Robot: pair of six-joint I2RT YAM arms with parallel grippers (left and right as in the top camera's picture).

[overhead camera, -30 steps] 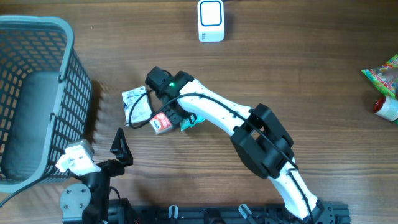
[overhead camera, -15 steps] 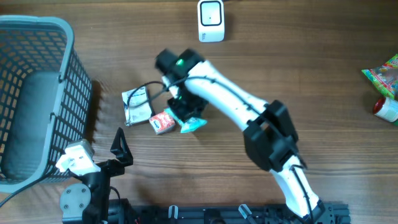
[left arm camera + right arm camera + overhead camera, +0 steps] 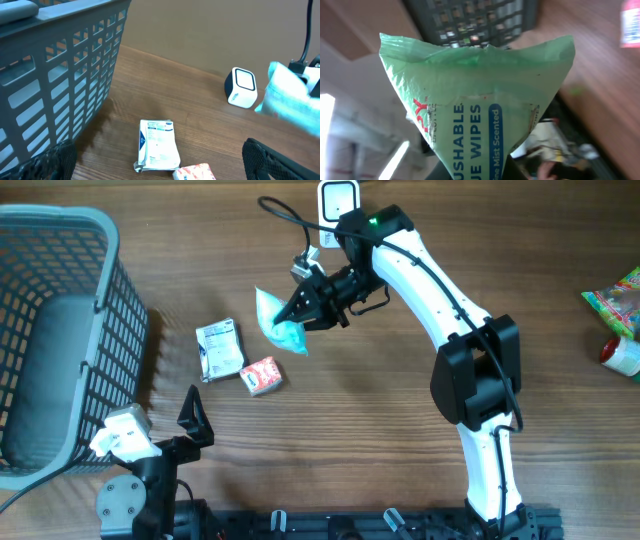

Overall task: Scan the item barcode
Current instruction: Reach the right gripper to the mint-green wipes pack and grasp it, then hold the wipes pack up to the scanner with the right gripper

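My right gripper (image 3: 302,308) is shut on a pale green pack of flushable wipes (image 3: 277,322), held up off the table just left of and below the white barcode scanner (image 3: 338,194). The right wrist view is filled by the wipes pack (image 3: 479,95), printed side toward the camera, and its lower end runs down between the jaws. From the left wrist view the scanner (image 3: 241,88) stands upright, with the blurred wipes pack (image 3: 288,99) to its right. My left gripper (image 3: 160,430) rests open at the near left edge with nothing in it.
A white packet (image 3: 220,348) and a small red-and-white pack (image 3: 262,376) lie flat left of centre. A grey mesh basket (image 3: 112,250) stands at the far left. A green snack bag (image 3: 620,295) and a red-capped bottle (image 3: 622,356) sit at the right edge.
My right gripper has shut on the wipes pack, lifted it off the table and carried it away from the two other packs, toward the scanner. The left arm has not moved.
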